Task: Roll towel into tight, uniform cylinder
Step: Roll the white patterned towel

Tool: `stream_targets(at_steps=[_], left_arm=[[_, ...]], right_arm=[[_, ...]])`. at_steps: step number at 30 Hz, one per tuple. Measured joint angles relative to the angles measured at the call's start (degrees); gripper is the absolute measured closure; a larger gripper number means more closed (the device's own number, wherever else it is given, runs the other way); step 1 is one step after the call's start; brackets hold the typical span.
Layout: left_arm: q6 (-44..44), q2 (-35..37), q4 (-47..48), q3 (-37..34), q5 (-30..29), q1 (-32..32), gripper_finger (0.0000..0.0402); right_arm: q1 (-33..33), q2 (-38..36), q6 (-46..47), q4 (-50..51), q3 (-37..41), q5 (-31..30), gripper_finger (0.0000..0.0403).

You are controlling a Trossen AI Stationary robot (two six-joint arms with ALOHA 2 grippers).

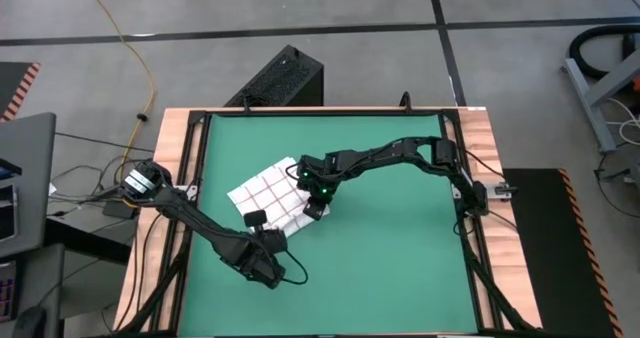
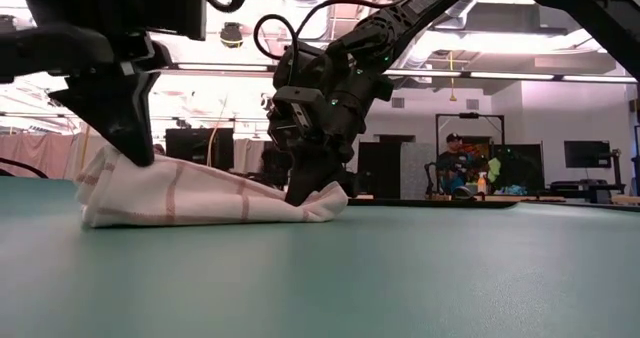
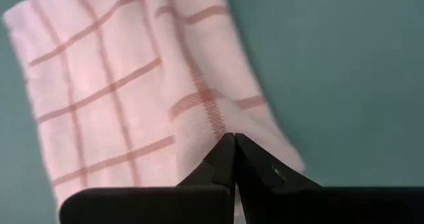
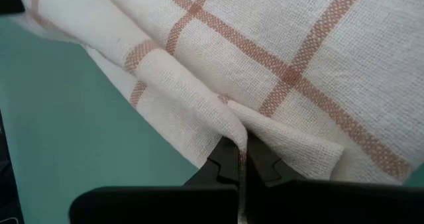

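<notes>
a: high view: towel [image 1: 270, 198] lies left of centre on the green tabletop [image 1: 400, 258]. left pincer [image 1: 256, 219] shut and empty above its near edge, right pincer [image 1: 314, 210] clamped on its right fold.

b: thin woven cloth, red-brown grid, limp, light. likely slips loose; best gripped at folded edges.
</notes>
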State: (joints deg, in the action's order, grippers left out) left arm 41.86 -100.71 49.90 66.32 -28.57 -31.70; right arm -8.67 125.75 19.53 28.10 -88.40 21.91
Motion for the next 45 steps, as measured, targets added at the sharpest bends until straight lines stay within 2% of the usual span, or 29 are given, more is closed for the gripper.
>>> stream_targets(at_steps=[3, 9, 16, 19, 26, 39, 45], left_arm=[[1.94, 0.0, 2.15, -0.01, -1.28, 0.0, 0.0401], [6.44, 0.04, 0.13, -3.7, -1.4, 0.02, 0.0401], [9.2, 0.04, -11.37, -10.49, -0.42, 0.22, 0.0401], [10.85, 0.25, -12.22, -13.04, 0.18, 0.68, 0.0401], [10.69, 0.5, -13.72, -16.62, 1.76, 0.85, 0.0401], [10.15, 0.35, -13.86, -16.78, 2.63, 0.87, 0.0401], [10.22, 0.5, -13.92, -16.85, 2.65, 0.26, 0.0401]], right_arm=[[0.0, 0.0, -0.04, -0.02, 0.0, 0.0, 0.0392], [0.0, 0.0, -0.35, 0.0, 0.0, 0.02, 0.0392], [0.0, 0.0, -0.52, 0.04, 0.0, 0.04, 0.0392], [0.0, 0.0, -1.1, 0.04, 0.0, 0.03, 0.0385], [-0.11, -1.63, -7.63, 0.13, 0.07, -0.13, 0.0334], [-4.17, -6.25, -21.51, 7.11, 0.13, -1.72, 0.0329], [-8.44, -9.02, -31.0, 10.27, 0.17, 10.06, 0.0328]])
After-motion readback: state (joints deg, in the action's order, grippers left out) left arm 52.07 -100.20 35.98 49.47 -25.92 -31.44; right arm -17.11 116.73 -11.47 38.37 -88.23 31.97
